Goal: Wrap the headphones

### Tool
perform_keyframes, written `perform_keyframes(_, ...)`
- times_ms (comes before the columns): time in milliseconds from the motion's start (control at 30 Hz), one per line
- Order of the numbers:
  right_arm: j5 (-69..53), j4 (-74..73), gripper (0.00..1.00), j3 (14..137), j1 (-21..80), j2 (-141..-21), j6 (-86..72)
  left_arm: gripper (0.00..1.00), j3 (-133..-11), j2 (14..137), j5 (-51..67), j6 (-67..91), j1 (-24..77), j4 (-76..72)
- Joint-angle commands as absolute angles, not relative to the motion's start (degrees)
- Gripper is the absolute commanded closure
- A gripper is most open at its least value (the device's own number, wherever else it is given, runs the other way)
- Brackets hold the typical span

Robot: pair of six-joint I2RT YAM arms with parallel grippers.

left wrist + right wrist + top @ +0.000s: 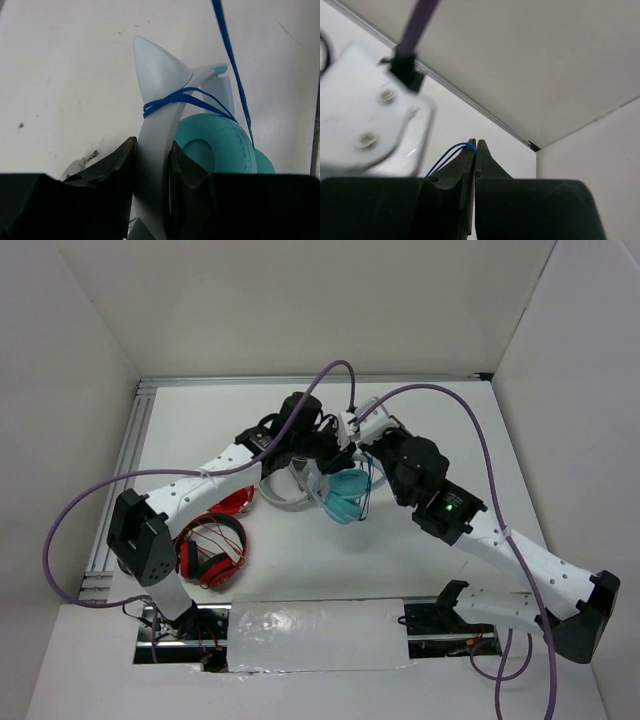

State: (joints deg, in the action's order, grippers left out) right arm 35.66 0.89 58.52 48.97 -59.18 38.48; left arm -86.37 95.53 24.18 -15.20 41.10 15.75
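While tight around the headband (155, 100) of the headphones (215, 145), left tool (152, 155); right tool (475, 147), tips together on the blue cable (454, 148).

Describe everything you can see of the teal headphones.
The teal headphones have a pale, smooth, plastic-looking headband and soft-looking teal ear cushions. The left end effector clamps the headband. Their thin blue cable is looped a few times around the headband; one strand runs upward out of the left wrist view, and the right end effector pinches a loop of it.
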Motion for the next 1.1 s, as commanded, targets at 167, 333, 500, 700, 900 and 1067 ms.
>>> perform_keyframes(167, 25.35, 3.53, 1.00, 58.18, 39.03, -54.94, 33.67, 1.00, -85.17, 93.26, 34.18, -22.06, 45.44, 14.06)
perform_keyframes(333, 18.56, 3.08, 0.99, 54.85, 36.13, -52.65, 29.54, 1.00, -83.59, 91.41, 39.11, -22.76, 45.61, 13.63)
perform_keyframes(500, 8.20, -0.96, 0.97, 54.76, 32.79, -50.63, 26.81, 1.00, -84.64, 91.93, 41.48, -23.90, 45.53, 15.20)
perform_keyframes(700, 1.06, -4.22, 0.99, 54.23, 28.66, -51.32, 22.86, 1.00, -82.80, 89.74, 43.50, -23.99, 45.53, 11.96)
perform_keyframes(900, -9.47, -4.75, 1.00, 52.30, 22.51, -54.31, 17.41, 1.00, -81.13, 87.63, 46.40, -24.34, 45.44, 9.85)
perform_keyframes(1067, -16.33, -6.59, 1.00, 50.98, 21.45, -56.95, 15.74, 1.00, -81.12, 86.75, 47.45, -22.33, 44.92, 7.65)
